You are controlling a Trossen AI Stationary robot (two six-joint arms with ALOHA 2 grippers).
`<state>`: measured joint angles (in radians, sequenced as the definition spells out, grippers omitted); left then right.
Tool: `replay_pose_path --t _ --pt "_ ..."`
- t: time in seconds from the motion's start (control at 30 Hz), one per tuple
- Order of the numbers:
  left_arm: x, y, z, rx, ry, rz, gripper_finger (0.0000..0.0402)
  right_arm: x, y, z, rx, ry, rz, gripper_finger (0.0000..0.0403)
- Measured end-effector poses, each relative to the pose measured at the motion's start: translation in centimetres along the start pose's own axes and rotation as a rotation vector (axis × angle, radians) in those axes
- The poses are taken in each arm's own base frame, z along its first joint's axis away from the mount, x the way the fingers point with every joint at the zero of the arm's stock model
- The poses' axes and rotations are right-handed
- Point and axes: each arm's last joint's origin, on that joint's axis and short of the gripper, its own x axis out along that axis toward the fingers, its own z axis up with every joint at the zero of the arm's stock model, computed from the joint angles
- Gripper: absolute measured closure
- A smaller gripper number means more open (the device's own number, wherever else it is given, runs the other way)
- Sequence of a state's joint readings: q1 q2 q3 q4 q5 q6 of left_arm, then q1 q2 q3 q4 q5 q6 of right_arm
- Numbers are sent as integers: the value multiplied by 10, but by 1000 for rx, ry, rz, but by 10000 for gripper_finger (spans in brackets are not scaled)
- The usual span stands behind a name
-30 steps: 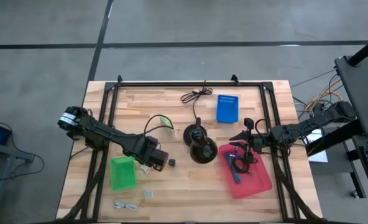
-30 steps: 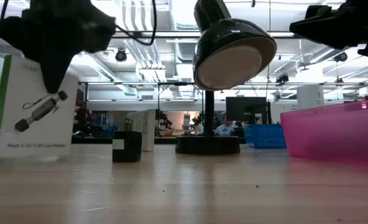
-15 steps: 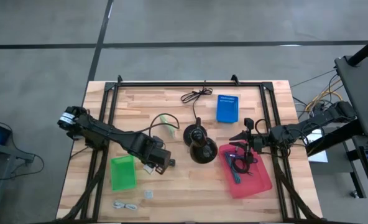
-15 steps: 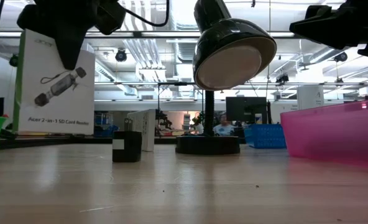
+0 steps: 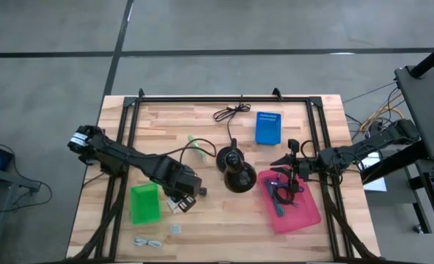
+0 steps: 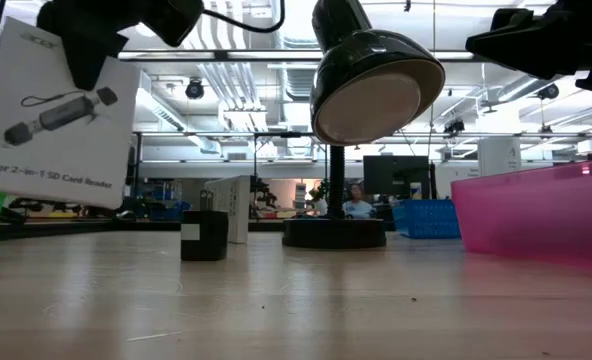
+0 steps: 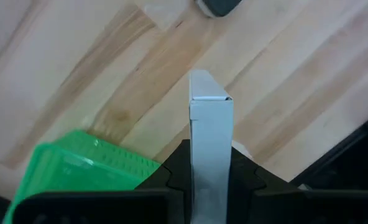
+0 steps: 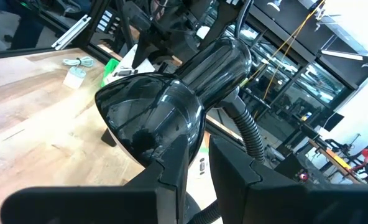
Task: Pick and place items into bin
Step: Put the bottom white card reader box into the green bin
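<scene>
Your left hand pinches one white card-reader box above the surface, tilted, beside one green bin; right hand over one pink bin, fingers unclear.

We see the lamp standing mid-table, with one bin to its near left and another bin to its near right holding cables, while a third bin and a coiled cable lie toward the far edge. The left end effector sits just right of the left bin, holding a packet above the table, with a small cube just beside it on the table. The right end effector hangs over the far end of the right bin, and a bundled cable and a small clear bit lie near the table's near edge.
</scene>
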<state>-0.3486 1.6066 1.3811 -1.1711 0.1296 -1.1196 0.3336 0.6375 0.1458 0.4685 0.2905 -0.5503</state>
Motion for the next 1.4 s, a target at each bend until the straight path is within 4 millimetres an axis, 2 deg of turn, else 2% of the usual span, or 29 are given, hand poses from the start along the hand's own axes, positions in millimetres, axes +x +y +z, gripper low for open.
replay_pose_path --t 0.47,0.67,0.93,1.4 --pt "-24 -1 -3 53 -12 34 368 0 0 0 0 1 -1 349" --pt "-25 -1 1 118 -156 102 368 0 0 0 -2 0 -1 349" --pt "-25 0 0 178 -195 137 368 0 0 0 -1 0 0 349" --pt "-28 -10 -29 270 -163 158 368 0 0 0 0 0 0 349"
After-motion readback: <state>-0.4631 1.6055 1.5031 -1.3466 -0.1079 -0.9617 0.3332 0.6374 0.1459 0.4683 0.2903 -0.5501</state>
